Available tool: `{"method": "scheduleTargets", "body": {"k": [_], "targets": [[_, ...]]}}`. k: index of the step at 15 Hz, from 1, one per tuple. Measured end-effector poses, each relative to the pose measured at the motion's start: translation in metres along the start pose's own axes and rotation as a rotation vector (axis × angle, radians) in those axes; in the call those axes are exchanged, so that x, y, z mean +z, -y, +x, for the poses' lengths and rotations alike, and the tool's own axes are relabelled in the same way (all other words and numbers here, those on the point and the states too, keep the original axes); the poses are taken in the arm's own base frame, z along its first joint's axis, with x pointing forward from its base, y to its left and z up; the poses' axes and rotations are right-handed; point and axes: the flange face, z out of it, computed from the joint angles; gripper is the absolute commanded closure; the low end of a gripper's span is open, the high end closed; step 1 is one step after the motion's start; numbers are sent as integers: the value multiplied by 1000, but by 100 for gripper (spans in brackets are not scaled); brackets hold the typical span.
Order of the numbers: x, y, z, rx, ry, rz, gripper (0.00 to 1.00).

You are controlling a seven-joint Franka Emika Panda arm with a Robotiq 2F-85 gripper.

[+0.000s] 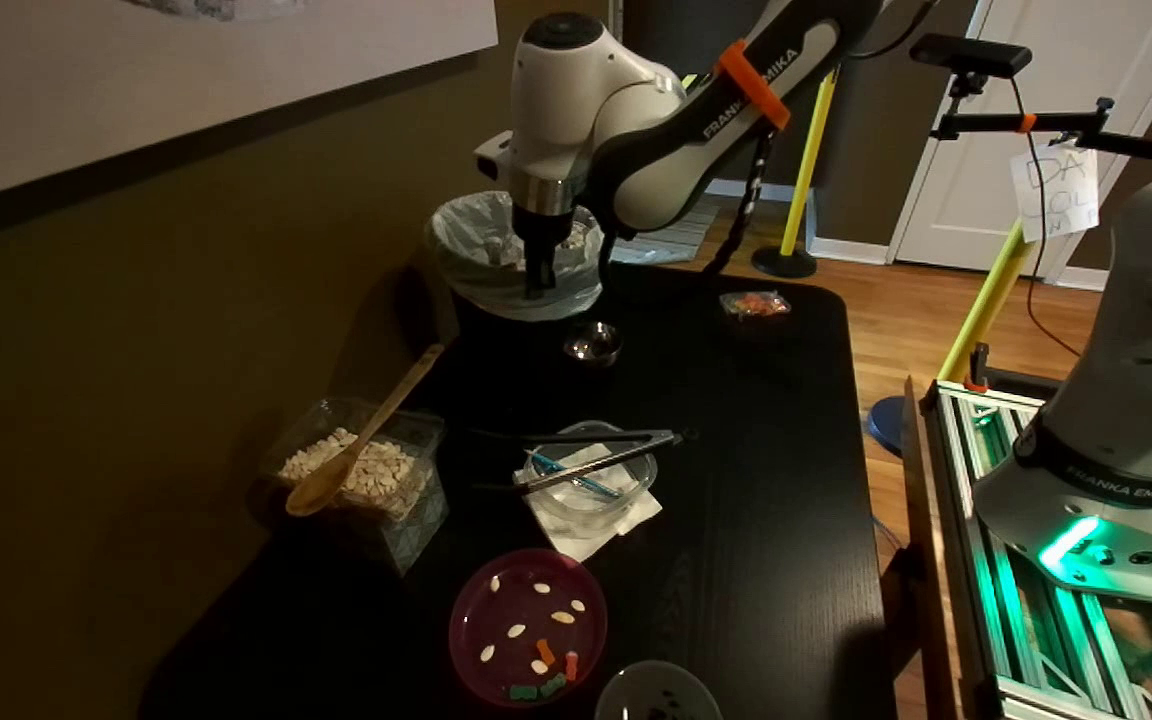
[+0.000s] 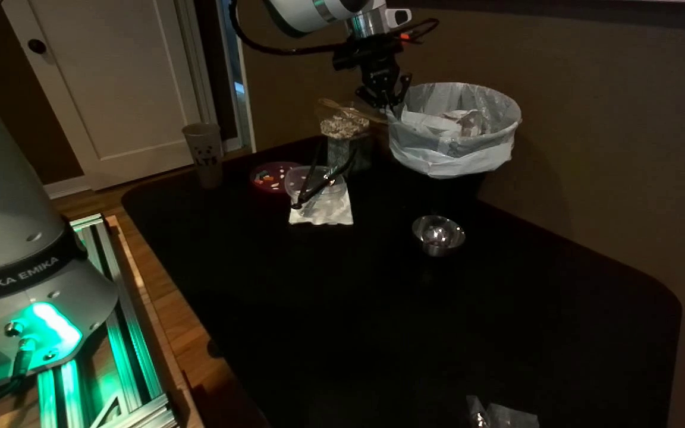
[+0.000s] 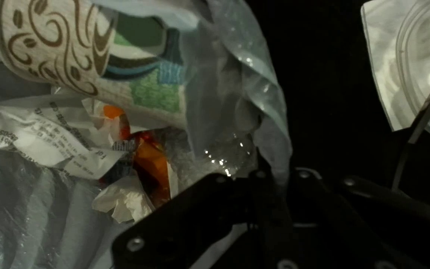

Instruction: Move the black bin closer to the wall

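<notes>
Nearest the wrist camera, the gripper has its fingers almost together across the lined rim of the black bin, seemingly pinching it; how much of their hold is hard rim and how much loose bag is hidden. The bin stands close to the wall, its base lost in the dark of the table. If the fingers hold mostly bag, a push could peel it off the rim or tear it, and the bin would stay behind. Force that high up may also tip the bin rather than slide it, spilling the paper cup and wrapper inside. Pushed too far, it could jam against the wall and strain the grip. A crooked slide might clip the metal bowl near the bin, or catch the wooden spoon, whose handle points toward the bin from a clear tub.
</notes>
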Motion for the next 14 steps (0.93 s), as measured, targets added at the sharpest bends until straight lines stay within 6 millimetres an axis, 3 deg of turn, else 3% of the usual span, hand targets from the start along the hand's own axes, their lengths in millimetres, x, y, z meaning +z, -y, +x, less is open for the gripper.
{"method": "scheduleTargets", "body": {"k": [9, 14], "targets": [[1, -10, -2, 89, 119, -49, 99], [3, 0, 4, 72, 139, -40, 99]]}}
